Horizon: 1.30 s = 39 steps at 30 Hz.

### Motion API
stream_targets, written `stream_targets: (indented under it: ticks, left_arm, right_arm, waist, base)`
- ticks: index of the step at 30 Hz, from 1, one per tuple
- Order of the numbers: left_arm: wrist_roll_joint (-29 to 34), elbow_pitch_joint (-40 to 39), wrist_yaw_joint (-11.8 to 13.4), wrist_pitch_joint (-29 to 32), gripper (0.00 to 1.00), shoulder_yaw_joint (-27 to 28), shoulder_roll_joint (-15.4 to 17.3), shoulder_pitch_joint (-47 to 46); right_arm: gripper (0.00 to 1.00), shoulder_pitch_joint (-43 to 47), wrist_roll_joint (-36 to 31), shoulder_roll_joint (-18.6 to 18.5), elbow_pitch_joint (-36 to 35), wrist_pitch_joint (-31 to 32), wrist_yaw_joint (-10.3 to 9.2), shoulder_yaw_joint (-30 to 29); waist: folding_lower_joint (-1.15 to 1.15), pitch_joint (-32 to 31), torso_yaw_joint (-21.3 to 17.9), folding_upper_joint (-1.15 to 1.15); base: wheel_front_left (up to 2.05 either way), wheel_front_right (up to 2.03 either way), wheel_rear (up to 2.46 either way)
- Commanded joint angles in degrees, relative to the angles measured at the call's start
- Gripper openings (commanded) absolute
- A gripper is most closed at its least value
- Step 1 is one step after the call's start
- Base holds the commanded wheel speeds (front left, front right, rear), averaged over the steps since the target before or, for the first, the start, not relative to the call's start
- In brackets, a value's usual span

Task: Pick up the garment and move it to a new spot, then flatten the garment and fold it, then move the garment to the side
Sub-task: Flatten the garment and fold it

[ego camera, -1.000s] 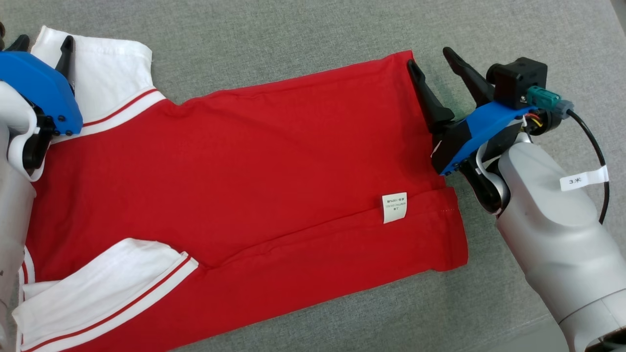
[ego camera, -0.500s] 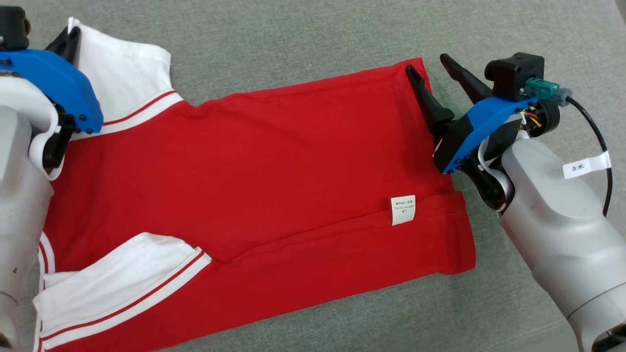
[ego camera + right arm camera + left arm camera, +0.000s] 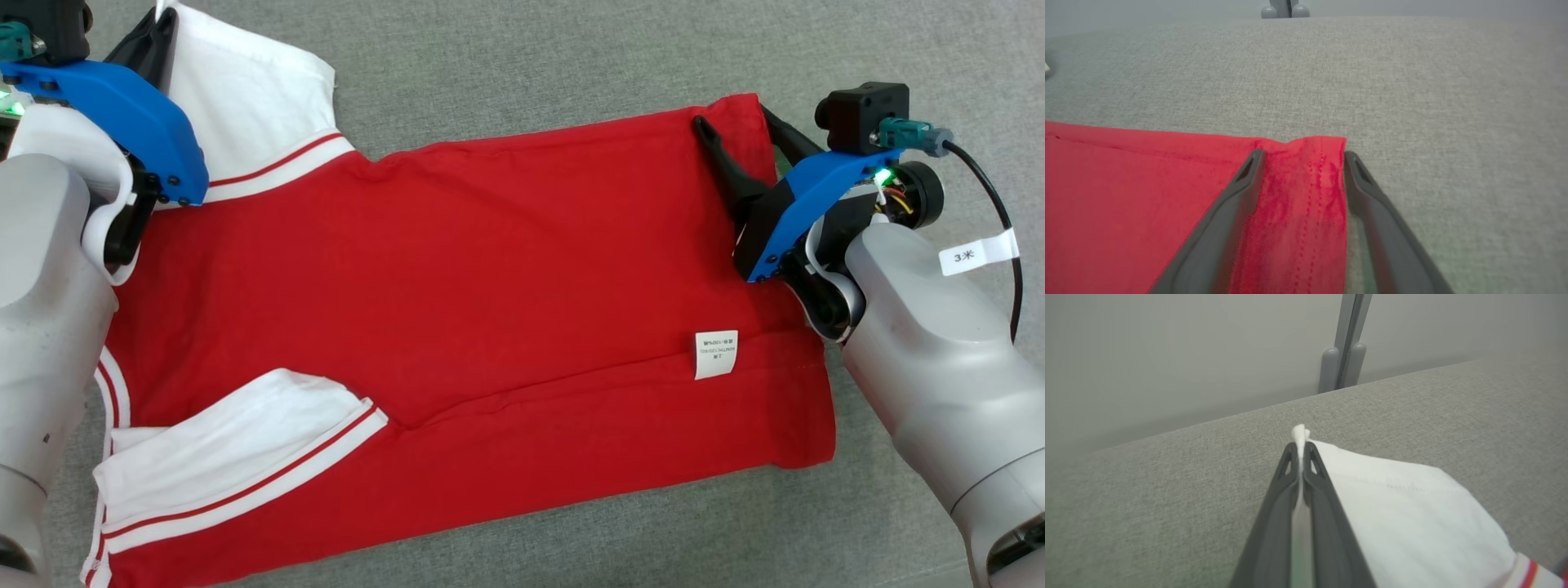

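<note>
1. Far left of the head view – the pale left forearm (image 3: 49, 269) rises along the frame edge, and its blue-shelled left end effector (image 3: 166, 15) reaches the upper left corner.
2. The left end effector (image 3: 1300, 447) has its fingers pressed together, pinching the edge of the white upper sleeve (image 3: 245, 90). In the left wrist view a small tuft of white cloth pokes out past the fingertips.
3. The garment (image 3: 449, 269) is a red shirt with white, red-striped sleeves. It lies spread across the grey worktop (image 3: 522, 57), from the left edge of the head view to right of centre.
4. The lower sleeve (image 3: 237, 457) is folded over the red body at lower left.
5. A seam or fold line runs through the lower half of the red body. A white care label (image 3: 716, 354) lies on it, right of centre.
6. The garment's hem end is on the right, and its upper corner sits at the right end effector (image 3: 735, 121).
7. The right end effector (image 3: 1303, 154) has its fingers spread, not pinching. In the right wrist view the red hem corner lies between the two fingers, slightly puckered, with the stitching line visible.
8. Far right – the pale right forearm (image 3: 931, 359) comes in from the lower right corner; a black cable (image 3: 1009, 269) with a small white tag (image 3: 976, 255) loops off the wrist.
9. Both wrist views show a grey post (image 3: 1345, 347) beyond the worktop's far edge.
</note>
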Motion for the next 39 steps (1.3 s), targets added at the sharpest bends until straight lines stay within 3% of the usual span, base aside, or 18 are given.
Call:
stream_targets:
  ticks: [1, 2, 9, 18, 27, 39]
  left_arm:
    - [-0.61, -0.33, -0.01, -0.77, 0.00, -0.67, -0.21, -1.18]
    - [-0.86, -0.41, -0.01, -1.13, 0.00, -0.96, -0.26, -1.25]
    - [-3.87, -2.11, -0.01, -5.26, 0.00, -2.73, -1.04, 0.42]
    - [-7.38, -8.60, -0.01, -11.35, 0.00, -5.33, 0.24, 6.96]
    - [-8.10, -18.86, 0.64, -13.38, 0.00, -3.46, 2.97, 16.66]
    - [-6.28, -33.85, 4.48, -13.52, 0.00, 2.76, 5.20, 31.12]
  right_arm:
    - [0.05, -0.58, 0.56, 0.50, 1.05, 0.39, 0.03, 0.72]
    - [0.00, -0.85, 0.88, 0.61, 1.25, -0.27, 0.03, 0.81]
    - [0.00, -1.26, 1.69, 0.04, 4.14, -4.28, 0.02, 1.60]
    - [0.00, 3.92, 1.42, -1.58, 4.66, -7.64, 0.02, 1.03]
    - [0.00, 11.61, -5.11, -3.11, -2.79, -7.70, 0.02, -7.14]
    - [0.00, 19.04, -13.73, -1.40, -6.33, -7.71, 0.02, -15.62]
  waist:
    - [0.00, -0.02, 0.36, -0.01]
    - [0.00, -0.10, 0.51, -0.01]
    - [0.00, -2.09, 1.84, -0.01]
    - [0.00, -7.82, 3.98, -0.01]
    - [0.00, -11.71, 5.87, -0.01]
    - [0.00, -13.90, 7.70, -0.01]
  base:
    - [0.00, 0.00, 0.00]
    - [0.00, 0.00, 0.00]
    - [0.00, 0.00, 0.00]
    - [0.00, 0.00, 0.00]
    - [0.00, 0.00, 0.00]
    - [0.00, 0.00, 0.00]
